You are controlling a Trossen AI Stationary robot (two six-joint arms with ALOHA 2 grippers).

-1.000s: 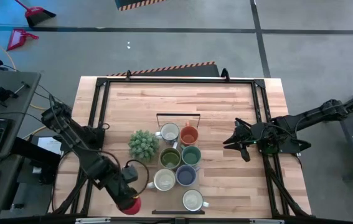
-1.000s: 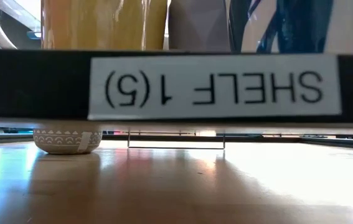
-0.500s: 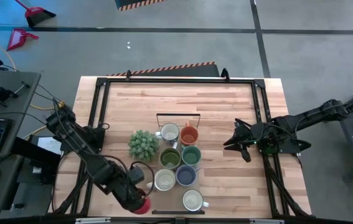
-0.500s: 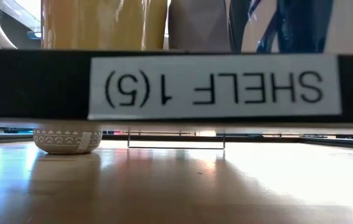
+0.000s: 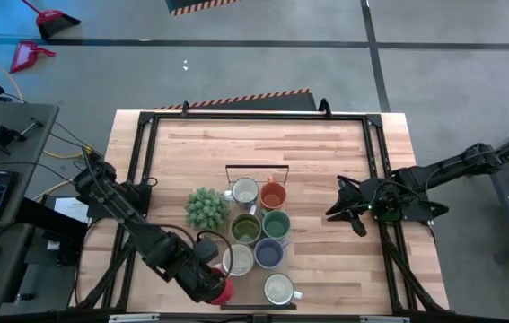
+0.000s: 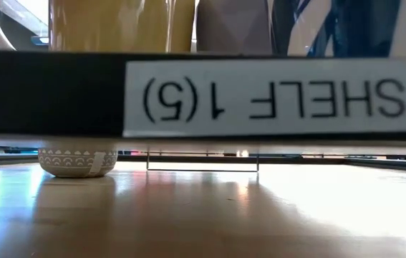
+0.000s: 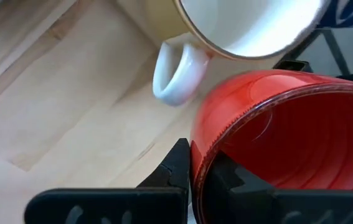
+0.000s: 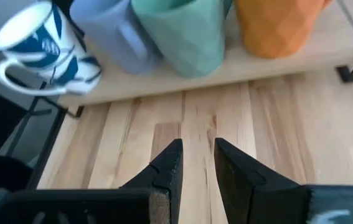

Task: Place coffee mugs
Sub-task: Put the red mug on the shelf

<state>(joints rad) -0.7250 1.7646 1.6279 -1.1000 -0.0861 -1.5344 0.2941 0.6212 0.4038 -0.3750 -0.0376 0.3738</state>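
My left gripper is at the table's near edge, shut on a red mug just left of the low shelf's near end. On the shelf stand two cream-white mugs, an orange, an olive green, a teal, a blue-grey and a patterned mug. In the left wrist view the red mug sits close to a cream-white mug's handle. My right gripper hovers open to the right of the shelf. My left gripper pinches the red mug's rim, with one finger outside the wall and the other inside the cup. The mug's mouth faces the wrist camera. Whether its base rests on anything does not show.
A spiky green potted plant stands left of the shelf, just beyond my left arm. A black frame rims the table. In the low view the shelf's labelled front edge fills the picture, with a patterned round vessel on the table below it.
My left gripper has carried the red mug along the near edge toward the table's right, up to the shelf's near-left corner. In the low view the shelf's label has shifted sideways.
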